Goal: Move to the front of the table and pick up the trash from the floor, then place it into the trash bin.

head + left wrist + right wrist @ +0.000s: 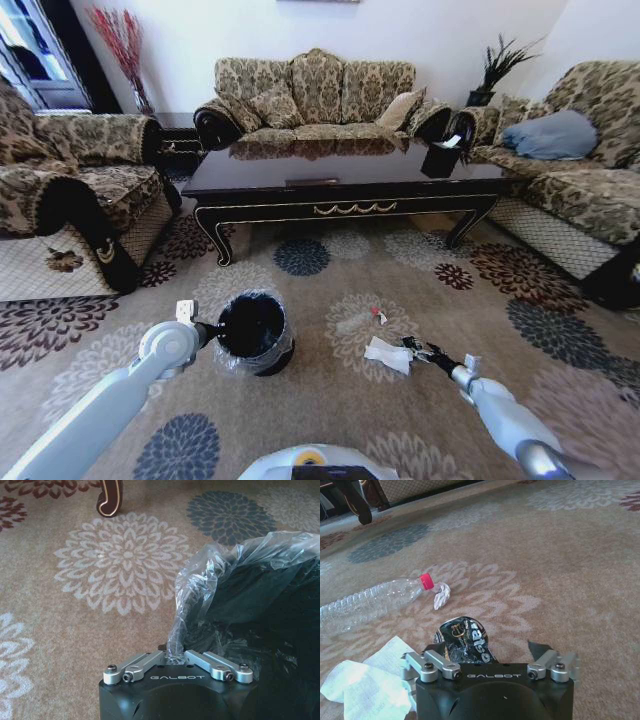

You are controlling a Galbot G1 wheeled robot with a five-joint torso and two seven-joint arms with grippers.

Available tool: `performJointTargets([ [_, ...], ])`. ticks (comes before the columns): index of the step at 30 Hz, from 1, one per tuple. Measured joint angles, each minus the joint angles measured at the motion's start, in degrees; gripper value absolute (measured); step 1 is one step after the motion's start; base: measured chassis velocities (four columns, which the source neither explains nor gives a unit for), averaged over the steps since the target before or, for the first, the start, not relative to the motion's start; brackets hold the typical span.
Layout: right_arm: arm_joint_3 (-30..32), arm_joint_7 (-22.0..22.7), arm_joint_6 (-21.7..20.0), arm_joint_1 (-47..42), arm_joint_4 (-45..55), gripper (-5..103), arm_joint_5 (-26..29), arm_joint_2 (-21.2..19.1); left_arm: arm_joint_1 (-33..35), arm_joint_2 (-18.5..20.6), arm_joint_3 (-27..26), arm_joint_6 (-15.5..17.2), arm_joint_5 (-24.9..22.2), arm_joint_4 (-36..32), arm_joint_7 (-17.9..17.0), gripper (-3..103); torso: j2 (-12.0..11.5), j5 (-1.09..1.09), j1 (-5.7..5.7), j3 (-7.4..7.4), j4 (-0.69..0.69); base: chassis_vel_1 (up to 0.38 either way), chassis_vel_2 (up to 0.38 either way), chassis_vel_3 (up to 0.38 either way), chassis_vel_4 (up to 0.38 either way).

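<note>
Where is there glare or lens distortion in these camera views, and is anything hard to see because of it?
Head view: wide-angle bending curves the sofas outward, and the glossy table mirrors the sofa behind it. Left wrist view: the trash bin interior is near black, with highlights on its clear plastic bag. Right wrist view: the clear plastic bottle glints, and the crumpled white paper looks washed out.
</note>
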Motion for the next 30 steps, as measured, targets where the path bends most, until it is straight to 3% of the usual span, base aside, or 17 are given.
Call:
performJointTargets([
  [5, 0.06, 0.3, 0.03, -0.02, -0.22, 76, -0.42, 0.44, -0.09, -0.16, 0.01, 0.0, 0.09, -0.11, 0.02, 0, 0.0, 0.0, 0.0, 0.0, 0.01, 0.0, 0.0, 0.0, 0.0],
  [9, 0.05, 0.47, 0.09, -0.11, -0.52, 54, -0.86, 0.58, -0.13, -0.15, -0.25, 0.0, 0.05, -0.38, 0.02, 0, 0.0, 0.0, 0.0, 0.0, 0.0, 0.0, 0.0, 0.0, 0.0],
  [11, 0.04, 0.49, 0.12, -0.19, -0.61, 54, -0.98, 0.58, -0.11, -0.15, -0.38, 0.0, 0.06, -0.38, 0.02, 0, 0.0, 0.0, 0.0, 0.0, 0.0, 0.0, 0.0, 0.0, 0.0],
  [14, 0.16, 0.73, 0.23, -0.43, -0.56, 36, -1.01, 0.49, 0.06, -0.23, -0.46, 0.0, 0.12, -0.37, 0.03, 0, 0.0, -0.01, 0.0, 0.0, 0.01, 0.0, 0.0, 0.0, 0.0],
  [15, 0.16, 0.73, 0.23, -0.43, -0.56, 36, -1.01, 0.49, 0.06, -0.23, -0.46, 0.0, 0.12, -0.37, 0.03, 0, 0.0, -0.01, 0.0, 0.0, 0.01, 0.0, 0.0, 0.0, 0.0],
  [17, 0.26, 0.86, 0.28, -0.88, -0.04, 26, -0.92, 0.31, 0.16, -0.33, -0.46, 0.0, 0.29, -0.37, 0.03, 0, 0.0, 0.0, 0.0, 0.0, 0.01, 0.0, 0.0, 0.0, 0.0],
  [19, 0.32, 0.93, 0.29, -1.13, 0.25, 26, -0.88, 0.22, 0.19, -0.36, -0.45, 0.0, 0.33, -0.37, 0.03, 0, 0.0, -0.01, 0.0, 0.0, 0.01, 0.0, 0.0, 0.0, 0.0],
  [22, 0.71, 1.01, 0.33, -2.18, 1.27, 10, -0.63, -0.11, 0.28, -0.4, -0.44, 0.0, 0.4, -0.51, 0.03, 0, 0.0, 0.0, 0.0, 0.0, 0.01, 0.0, 0.0, 0.0, 0.0],
  [25, 0.82, 1.11, 0.35, -2.93, 2.02, 2, -0.18, -0.32, 0.39, -0.42, -0.44, 0.0, 0.57, -0.51, 0.03, 0, 0.0, 0.0, 0.0, 0.0, 0.01, 0.0, 0.0, 0.0, 0.0],
  [30, 0.94, 1.3, 0.33, -4.57, 3.91, 2, 0.91, -0.72, 0.63, -0.4, -0.37, 0.0, 0.76, -0.62, 0.03, 0, 0.0, 0.0, -0.01, 0.0, 0.0, 0.0, 0.0, 0.0, 0.0],
])
